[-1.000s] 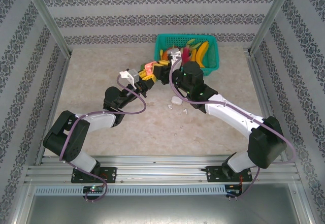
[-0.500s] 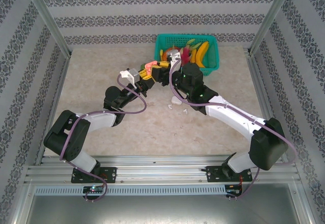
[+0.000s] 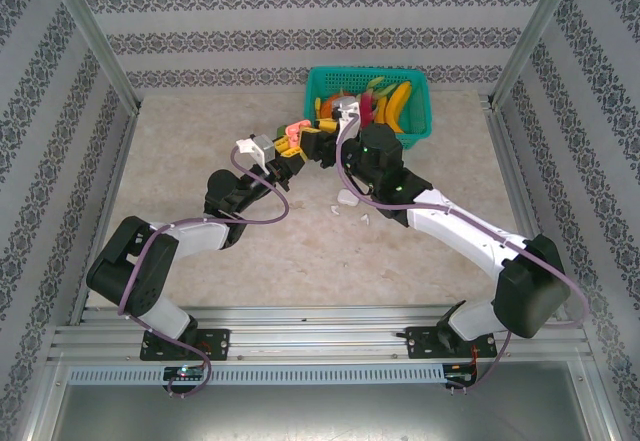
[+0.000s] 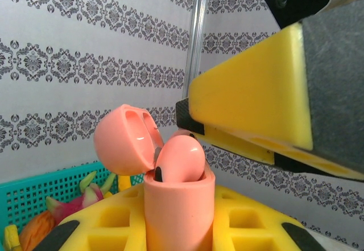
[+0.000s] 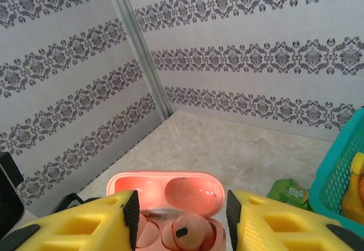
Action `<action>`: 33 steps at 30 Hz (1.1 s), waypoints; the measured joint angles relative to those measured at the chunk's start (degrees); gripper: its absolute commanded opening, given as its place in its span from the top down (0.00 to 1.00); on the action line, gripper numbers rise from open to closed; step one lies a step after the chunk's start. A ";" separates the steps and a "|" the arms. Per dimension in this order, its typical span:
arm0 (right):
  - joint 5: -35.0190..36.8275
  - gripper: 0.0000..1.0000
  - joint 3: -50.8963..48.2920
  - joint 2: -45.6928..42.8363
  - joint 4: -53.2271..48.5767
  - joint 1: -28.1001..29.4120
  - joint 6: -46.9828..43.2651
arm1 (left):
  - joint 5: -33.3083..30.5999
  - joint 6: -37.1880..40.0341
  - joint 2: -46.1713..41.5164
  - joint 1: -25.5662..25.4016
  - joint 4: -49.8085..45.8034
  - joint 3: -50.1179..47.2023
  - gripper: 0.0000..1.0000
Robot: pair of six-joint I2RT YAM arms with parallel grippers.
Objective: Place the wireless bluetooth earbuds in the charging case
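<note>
The left claw pinches the open pink case. A pink earbud stands in it, just under the spread right claw. White earbuds lie on the counter at 6 o'clock.

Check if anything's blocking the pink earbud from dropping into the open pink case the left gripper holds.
Nothing visible does. The lid of the pink case is swung back, and the pink earbud already sits in its mouth, standing proud. The right gripper straddles it with jaws apart.
</note>
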 measured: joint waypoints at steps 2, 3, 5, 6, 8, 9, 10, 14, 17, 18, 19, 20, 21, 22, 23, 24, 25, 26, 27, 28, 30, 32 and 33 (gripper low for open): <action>0.04 0.49 0.00 -0.28 0.00 -0.02 0.26 | 0.02 0.00 0.00 0.00 0.00 0.00 1.00; 0.07 0.48 0.00 -0.35 0.00 -0.02 0.37 | 0.00 0.00 0.00 0.00 0.00 0.00 1.00; 0.00 0.47 0.00 -0.46 0.00 -0.09 0.63 | 0.00 0.00 0.00 0.00 0.00 0.00 1.00; 0.00 0.46 0.00 -0.52 0.00 -0.11 0.94 | 0.02 0.00 0.00 0.00 0.00 0.00 1.00; -0.04 0.46 0.00 -0.61 0.00 -0.11 1.53 | 0.02 0.00 0.04 0.00 0.02 0.00 1.00; -0.07 0.45 0.00 -0.68 0.00 -0.13 1.84 | 0.04 0.00 0.07 0.00 0.04 0.00 1.00; -0.09 0.45 0.00 -0.72 0.00 -0.13 2.16 | 0.04 0.02 0.15 0.00 0.15 0.00 1.00; -0.74 0.43 0.11 -1.36 -0.13 -1.16 4.85 | 0.35 0.04 0.85 0.00 0.28 0.00 1.00; -1.77 0.43 1.92 -1.79 -2.36 -2.93 7.50 | 1.42 0.46 1.29 0.00 0.28 0.00 1.00; -2.27 0.43 3.15 -1.79 -3.58 -3.58 8.22 | 1.92 0.70 1.33 0.00 0.28 0.00 1.00; -2.93 0.43 4.70 -1.77 -5.33 -4.39 9.11 | 2.58 0.94 1.40 0.00 0.28 0.00 1.00; -3.69 0.43 6.27 -1.77 -6.97 -5.11 9.70 | 3.10 1.16 1.46 0.00 0.28 0.00 1.00; -4.59 0.43 8.35 -1.62 -9.09 -5.95 10.47 | 3.85 1.38 1.57 0.00 0.28 0.00 1.00; -5.60 0.44 10.56 -1.25 -11.21 -6.73 10.86 | 4.59 1.53 1.64 0.02 0.24 0.00 1.00; -6.62 0.45 13.03 -0.57 -13.38 -7.50 11.13 | 5.20 1.60 1.75 0.02 0.24 0.00 1.00; -7.76 0.46 15.78 0.42 -15.54 -8.28 11.47 | 6.03 1.68 1.81 0.02 0.22 0.00 1.00; -9.03 0.48 18.43 1.64 -18.03 -9.14 11.69 | 6.91 1.79 1.84 0.02 0.17 0.00 1.00; -10.12 0.49 20.50 2.75 -19.98 -9.73 11.87 | 7.63 1.84 1.84 0.04 0.17 0.00 1.00; -11.13 0.51 22.45 4.00 -22.12 -10.32 12.07 | 8.37 1.97 1.84 0.04 0.17 0.00 1.00; -12.22 0.54 24.39 5.53 -24.59 -10.78 12.02 | 9.07 2.01 1.84 0.04 0.15 0.00 1.00; -13.97 0.59 27.71 8.72 -29.38 -11.52 11.82 | 10.23 2.08 1.88 0.07 0.07 0.00 1.00; -15.19 0.63 30.27 11.98 -33.64 -12.02 11.34 | 11.06 2.21 1.92 0.04 -0.11 0.00 1.00; -15.78 0.65 31.32 13.62 -35.80 -12.13 10.95 | 11.37 2.21 1.97 0.07 -0.24 0.00 1.00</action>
